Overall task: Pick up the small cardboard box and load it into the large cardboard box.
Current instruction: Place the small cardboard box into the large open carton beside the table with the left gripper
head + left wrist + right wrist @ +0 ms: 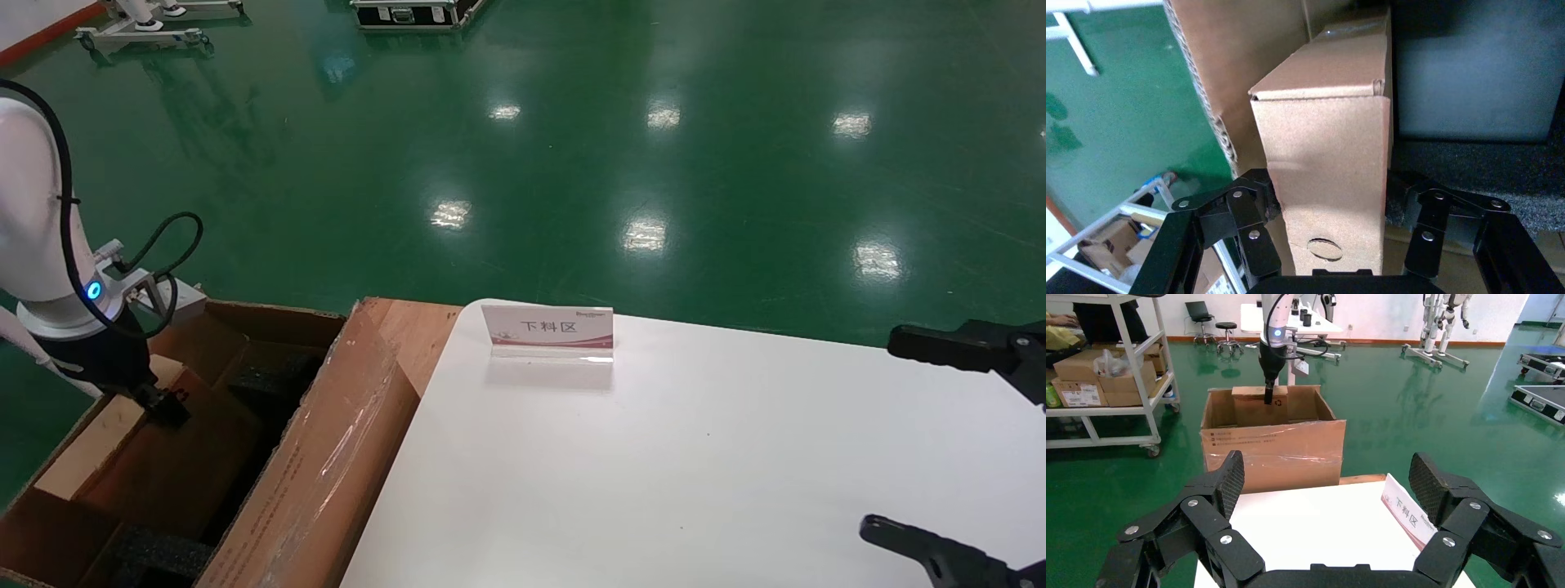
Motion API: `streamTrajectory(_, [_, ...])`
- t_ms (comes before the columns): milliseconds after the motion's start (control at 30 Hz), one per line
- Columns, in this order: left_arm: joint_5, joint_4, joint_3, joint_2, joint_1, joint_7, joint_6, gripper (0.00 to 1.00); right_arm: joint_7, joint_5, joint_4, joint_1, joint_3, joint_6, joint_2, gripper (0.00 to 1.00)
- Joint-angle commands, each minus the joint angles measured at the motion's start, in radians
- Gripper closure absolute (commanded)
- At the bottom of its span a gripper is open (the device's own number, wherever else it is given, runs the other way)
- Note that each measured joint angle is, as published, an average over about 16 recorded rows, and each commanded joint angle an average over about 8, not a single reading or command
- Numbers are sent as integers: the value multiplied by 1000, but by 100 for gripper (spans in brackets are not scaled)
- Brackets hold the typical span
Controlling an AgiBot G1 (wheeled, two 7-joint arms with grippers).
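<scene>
The small cardboard box stands on edge inside the large cardboard box, its pale narrow edge up. My left gripper reaches down into the carton and is shut on the small box's narrow end. The left wrist view shows the small box pinched between both fingers, next to black foam. The right wrist view shows the carton from afar, with the small box in it. My right gripper hangs open and empty over the table's right side.
A white table stands right of the carton, with a small standing sign near its far edge. A wooden board lies between carton and table. A shelf cart with boxes stands beyond the carton. Green floor lies around.
</scene>
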Motion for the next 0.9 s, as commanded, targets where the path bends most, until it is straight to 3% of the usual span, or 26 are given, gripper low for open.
streamTrajectory(33, [-7,23,-2,7,15,11,5,82,0,0,0,0,0,0,0,0])
streamTrajectory(200, [-15,44,-4,13,28,20,8,20,0,0,0,0,-1,0,0,0])
streamTrajectory(267, [-15,43,-4,13,28,19,9,3,0,0,0,0,-1,0,0,0])
streamTrajectory(900, [-8,27,-2,7,18,13,11,0,0,0,0,0,0,0,0,0])
